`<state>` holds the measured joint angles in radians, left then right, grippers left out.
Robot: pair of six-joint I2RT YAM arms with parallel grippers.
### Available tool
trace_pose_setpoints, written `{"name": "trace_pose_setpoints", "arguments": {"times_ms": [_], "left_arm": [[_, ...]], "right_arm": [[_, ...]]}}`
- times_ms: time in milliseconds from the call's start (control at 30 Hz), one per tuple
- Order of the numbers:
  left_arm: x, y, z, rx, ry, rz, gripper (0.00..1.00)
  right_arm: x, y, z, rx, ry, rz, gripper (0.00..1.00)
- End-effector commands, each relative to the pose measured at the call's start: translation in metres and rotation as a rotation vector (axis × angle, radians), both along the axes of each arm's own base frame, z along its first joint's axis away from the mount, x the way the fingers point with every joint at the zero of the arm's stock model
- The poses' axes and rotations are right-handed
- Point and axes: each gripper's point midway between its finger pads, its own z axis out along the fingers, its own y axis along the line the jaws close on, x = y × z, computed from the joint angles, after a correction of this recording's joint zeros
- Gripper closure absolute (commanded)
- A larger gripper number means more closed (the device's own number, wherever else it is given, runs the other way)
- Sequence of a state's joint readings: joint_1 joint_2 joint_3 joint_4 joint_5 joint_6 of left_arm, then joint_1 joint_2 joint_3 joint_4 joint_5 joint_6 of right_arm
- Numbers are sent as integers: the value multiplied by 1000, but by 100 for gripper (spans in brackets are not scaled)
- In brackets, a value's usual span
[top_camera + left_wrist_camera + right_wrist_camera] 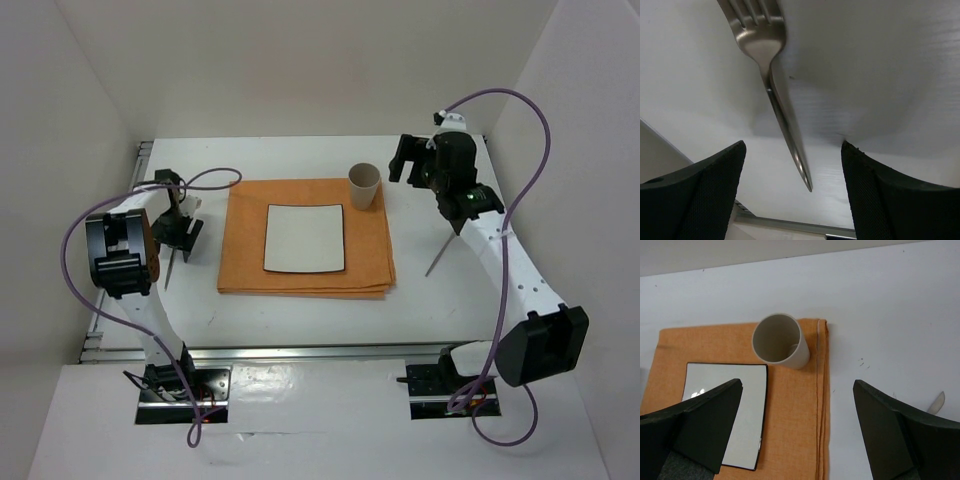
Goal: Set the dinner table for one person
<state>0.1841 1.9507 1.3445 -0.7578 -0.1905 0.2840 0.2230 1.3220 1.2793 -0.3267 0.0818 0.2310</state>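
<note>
The white dinner table carries an orange cloth with a square white dark-rimmed plate on it and a beige cup upright at the cloth's far right corner. A metal fork lies on the table left of the cloth. My left gripper hovers open over it; in the left wrist view the fork lies between and beyond the spread fingers, untouched. A knife lies right of the cloth. My right gripper is open and empty above the table, just right of the cup.
White walls enclose the table on the left, back and right. A metal rail runs along the near edge and another along the left edge. In the right wrist view the knife's tip shows beside the right finger.
</note>
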Motion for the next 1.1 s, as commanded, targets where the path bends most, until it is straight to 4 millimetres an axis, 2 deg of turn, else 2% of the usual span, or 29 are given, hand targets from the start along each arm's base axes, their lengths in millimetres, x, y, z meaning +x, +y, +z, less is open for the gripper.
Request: {"name": "trace_pose_setpoints", "arguments": {"times_ms": [0,67,133,167,200,233,300,333,400,500,567,600,633,667,700,733,800,833,900,933,967,1000,1033,1067], "left_arm": [[6,6,-17,-35,29,30,17],[4,-3,-23,-87,50,36,24],[-1,-8,-26,-136,76,45,41],[0,-14,-27,-169,70,42,48],[-4,-16,-30,-184,90,42,56],[-4,-15,-30,-194,87,60,76],[-6,-19,-30,-212,92,70,96],[-6,-18,-30,-229,87,81,100],[-8,-24,-29,-282,88,100,100],[-3,-32,-19,-376,54,155,100],[11,-37,-2,-429,-12,201,100],[15,-40,13,-439,-56,210,100],[21,-41,23,-449,-96,218,100],[27,-43,36,-462,-135,224,100],[35,-48,57,-488,-197,240,100],[38,-50,67,-502,-225,246,100],[47,-54,95,-526,-294,263,100],[50,-66,104,-522,-303,235,100],[56,-71,120,-474,-344,228,100],[59,-84,126,-462,-361,196,100],[60,-92,138,-447,-394,164,100],[63,-97,141,-416,-410,168,100],[63,-120,140,-411,-398,124,100],[62,-129,140,-404,-394,118,100]], "right_arm": [[-17,-2,40,32,-105,1,0],[-19,-4,45,31,-118,-10,0],[-24,-6,54,37,-140,-10,0],[-24,-6,48,34,-128,-10,0],[-27,-8,53,34,-142,-18,0],[-29,-8,56,38,-155,-18,1],[-31,-9,59,40,-164,-18,1],[-31,-9,59,40,-165,-18,1],[-31,-11,59,37,-165,-27,1],[-34,-11,60,46,-164,-30,1],[-38,-12,55,42,-146,-30,1],[-41,-12,59,44,-157,-30,1],[-42,-12,50,47,-133,-33,1],[-44,-13,54,50,-143,-33,1],[-44,-14,44,42,-124,-41,1],[-44,-14,44,42,-123,-42,1],[-47,-16,25,34,-70,-53,1],[-49,-16,14,35,-29,-58,1],[-51,-18,-9,26,40,-76,1],[-50,-20,-15,26,60,-90,1],[-53,-21,-25,18,88,-91,1],[-55,-21,-34,23,110,-96,0],[-56,-21,-39,21,119,-96,0],[-57,-20,-43,29,129,-102,0]]}}
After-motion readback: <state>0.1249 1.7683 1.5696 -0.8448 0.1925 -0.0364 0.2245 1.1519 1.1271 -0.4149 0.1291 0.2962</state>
